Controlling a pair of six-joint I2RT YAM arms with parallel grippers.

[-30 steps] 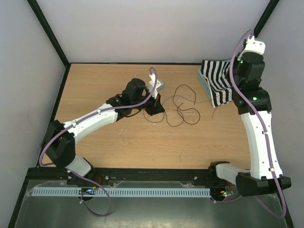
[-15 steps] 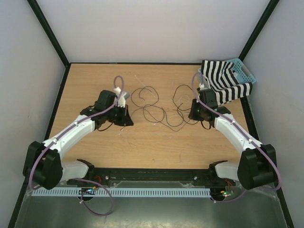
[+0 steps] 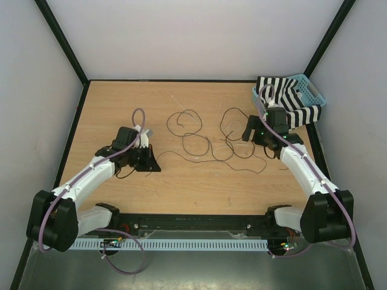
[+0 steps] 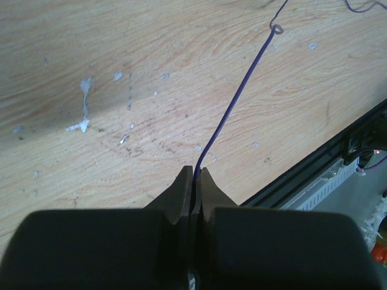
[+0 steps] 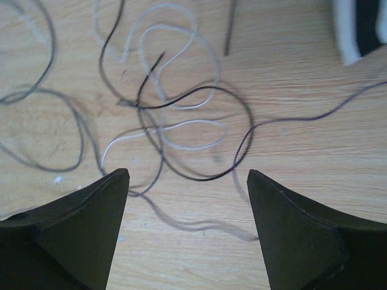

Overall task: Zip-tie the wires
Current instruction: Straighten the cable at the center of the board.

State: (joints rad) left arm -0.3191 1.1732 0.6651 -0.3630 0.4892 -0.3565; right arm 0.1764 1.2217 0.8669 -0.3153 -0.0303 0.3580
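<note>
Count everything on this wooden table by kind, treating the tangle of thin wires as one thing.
Tangle of thin black and pale grey wires: 1
Light blue plastic basket: 1
Black-and-white striped cloth: 1
White-and-black robot arms: 2
Total: 5

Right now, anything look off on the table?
The wires sprawl in loose loops across mid-table, not bundled. The left gripper is pinched on one strand; the right gripper hangs open over the tangle, holding nothing. A striped cloth droops out of the blue basket, far right.
</note>
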